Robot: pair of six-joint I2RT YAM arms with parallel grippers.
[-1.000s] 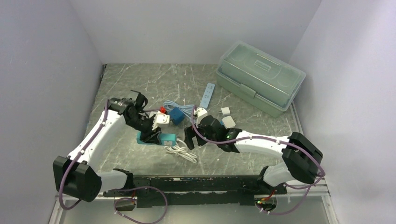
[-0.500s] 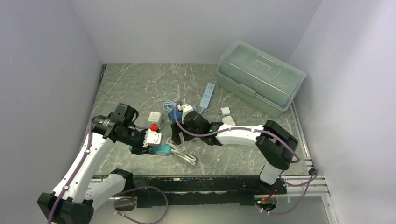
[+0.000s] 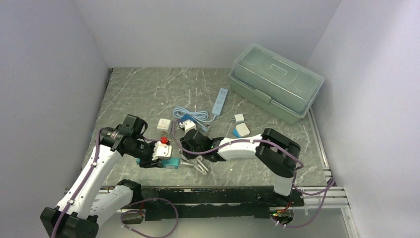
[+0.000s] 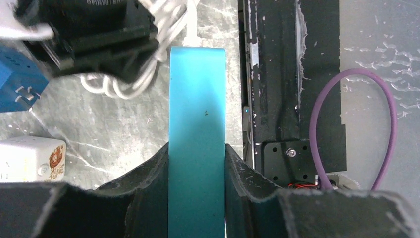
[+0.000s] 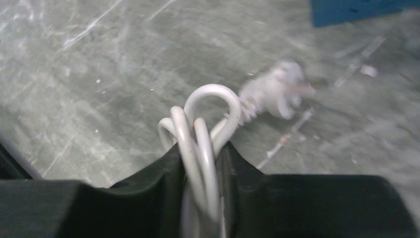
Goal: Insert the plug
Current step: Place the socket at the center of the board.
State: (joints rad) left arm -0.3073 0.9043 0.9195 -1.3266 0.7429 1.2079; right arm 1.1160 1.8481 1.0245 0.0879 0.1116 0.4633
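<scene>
My left gripper is shut on a long teal block; a white cord leaves its far end. In the top view that block sits low near the table's front, in the left gripper. My right gripper is shut on a bundle of white cable loops. The white plug at the cable's end lies blurred on the table just beyond the fingers. From above, the right gripper stands right beside the teal block, over the white cable.
A green lidded toolbox fills the back right. A blue-white power strip, a blue cube, a white cube adapter and small white adapters lie mid-table. A black rail runs along the near edge.
The right gripper has moved left toward the teal block and closed on the white cable loops. The left arm has drawn the teal block nearer the front edge.
</scene>
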